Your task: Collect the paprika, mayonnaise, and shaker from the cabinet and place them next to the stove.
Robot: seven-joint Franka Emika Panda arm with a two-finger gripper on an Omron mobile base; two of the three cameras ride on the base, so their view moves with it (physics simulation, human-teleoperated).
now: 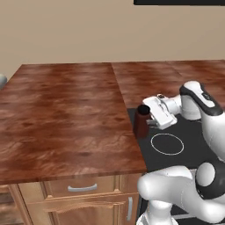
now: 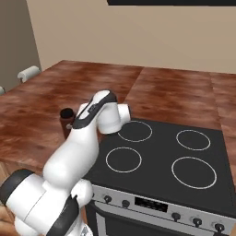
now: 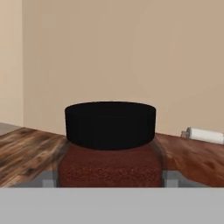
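We see the paprika (image 1: 141, 123) upright at the stove's (image 2: 193, 161) left edge, centre-right of the left base frame, beside the wooden counter (image 1: 61, 118), which lies wide and bare to its left. Our gripper (image 1: 150, 117) reaches in level and clasps the bottle. A beige wall (image 3: 109, 52) stands behind.

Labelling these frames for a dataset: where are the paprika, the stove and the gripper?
paprika (image 3: 110, 124): hand view, on its black cap.
stove (image 2: 161, 159): right base view, bare black glass between burners.
gripper (image 1: 151, 119): left base view, at the fingers beside the bottle.
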